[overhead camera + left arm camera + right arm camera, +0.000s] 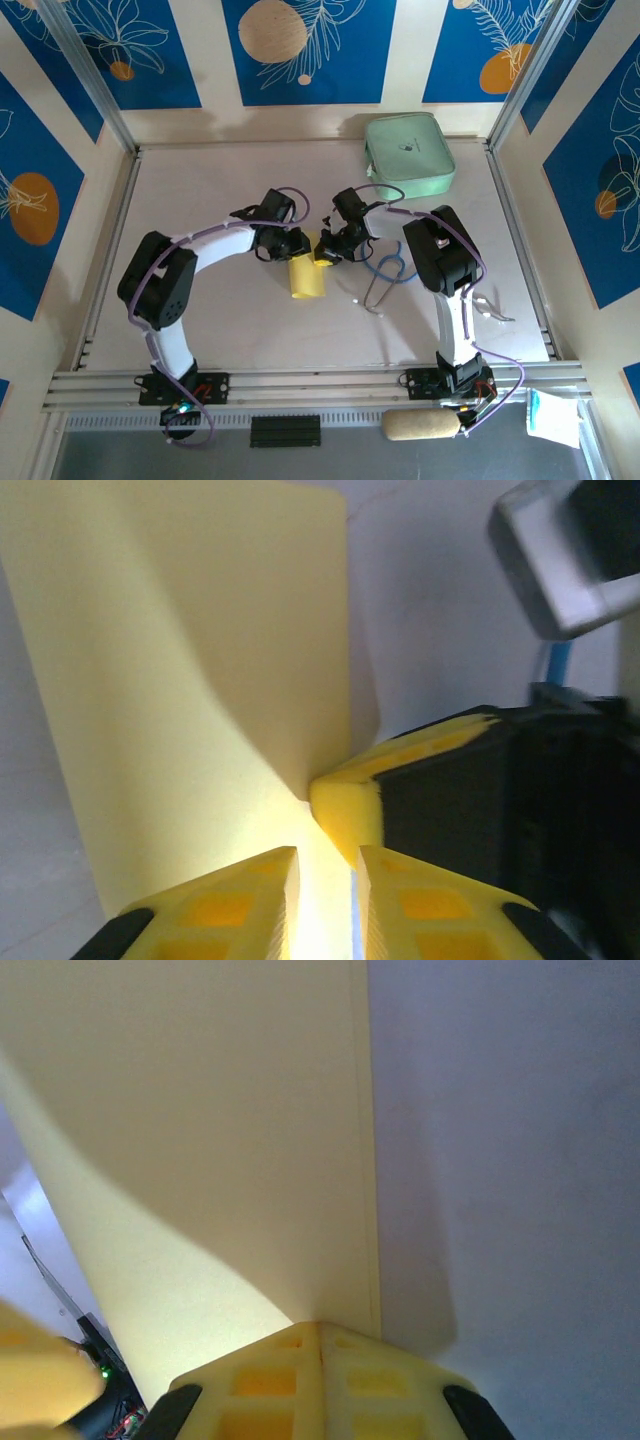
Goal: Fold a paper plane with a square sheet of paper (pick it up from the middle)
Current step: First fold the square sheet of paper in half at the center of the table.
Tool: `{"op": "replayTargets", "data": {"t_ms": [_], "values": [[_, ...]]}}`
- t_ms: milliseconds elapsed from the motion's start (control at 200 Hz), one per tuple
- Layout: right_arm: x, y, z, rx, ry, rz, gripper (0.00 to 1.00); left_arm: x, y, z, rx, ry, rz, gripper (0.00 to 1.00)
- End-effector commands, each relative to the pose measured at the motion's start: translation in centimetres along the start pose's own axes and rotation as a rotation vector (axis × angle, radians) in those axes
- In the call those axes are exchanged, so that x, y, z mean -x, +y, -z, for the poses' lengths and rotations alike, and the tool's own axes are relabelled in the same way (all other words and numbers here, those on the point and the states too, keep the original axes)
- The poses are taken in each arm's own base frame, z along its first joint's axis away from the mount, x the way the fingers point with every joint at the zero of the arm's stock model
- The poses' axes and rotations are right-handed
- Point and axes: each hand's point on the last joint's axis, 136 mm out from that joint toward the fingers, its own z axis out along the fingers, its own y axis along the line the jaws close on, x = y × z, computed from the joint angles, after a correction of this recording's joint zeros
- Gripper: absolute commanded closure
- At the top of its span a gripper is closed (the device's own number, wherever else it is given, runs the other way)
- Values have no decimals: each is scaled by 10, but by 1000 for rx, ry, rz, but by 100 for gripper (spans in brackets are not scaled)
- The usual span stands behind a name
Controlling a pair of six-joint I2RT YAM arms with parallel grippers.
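Note:
The square sheet of paper [308,280] is plain yellow, doubled over into a narrow strip, and lies beneath both grippers at the table's middle. My right gripper [326,250] is shut at its right edge. In the right wrist view the fingertips [290,1355] meet with no gap at the gripper [320,1328], and the sheet [220,1140] spreads away from them. My left gripper [297,243] faces it from the left. Its jaws [325,880] stand a narrow gap apart with the sheet [200,660] running beneath them, right beside the right gripper's yellow fingertip [350,805]. A paper plane is out of view.
A mint-green rounded case [408,155] lies at the back right of the table. A blue stethoscope with metal ear tubes lies just right of the grippers. Metal rails [300,385] edge the near side.

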Motion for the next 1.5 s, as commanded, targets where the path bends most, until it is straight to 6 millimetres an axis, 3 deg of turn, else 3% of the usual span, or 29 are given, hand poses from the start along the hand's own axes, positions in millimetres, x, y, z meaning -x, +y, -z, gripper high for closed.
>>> {"op": "replayTargets", "data": {"t_ms": [0, 295, 605, 855, 995, 1101, 1266, 1401, 1496], "values": [[-22, -78, -26, -264, 60, -121, 95, -13, 6, -11, 1, 62, -5, 80], [-24, -87, -26, -305, 68, -133, 96, -21, 36, -20, 77, 93, -12, 84], [-26, -95, -25, -346, 72, -148, 96, -26, 54, -21, 75, 104, -36, 85], [-28, -101, -24, -378, 79, -151, 96, -26, 78, -10, 93, 87, -63, 86], [-28, -103, -25, -390, 81, -148, 97, -26, 89, 7, 111, 70, -64, 86], [-28, -103, -25, -392, 82, -146, 96, -22, 77, 24, 79, 41, -81, 86], [-28, -104, -25, -397, 82, -144, 97, -15, 28, 35, -109, -15, -79, 85], [-29, -104, -26, -394, 87, -147, 97, -16, 7, 19, -177, -3, -60, 85], [-28, -104, -26, -394, 87, -148, 97, -20, 7, 3, -172, 29, -42, 85]]}}
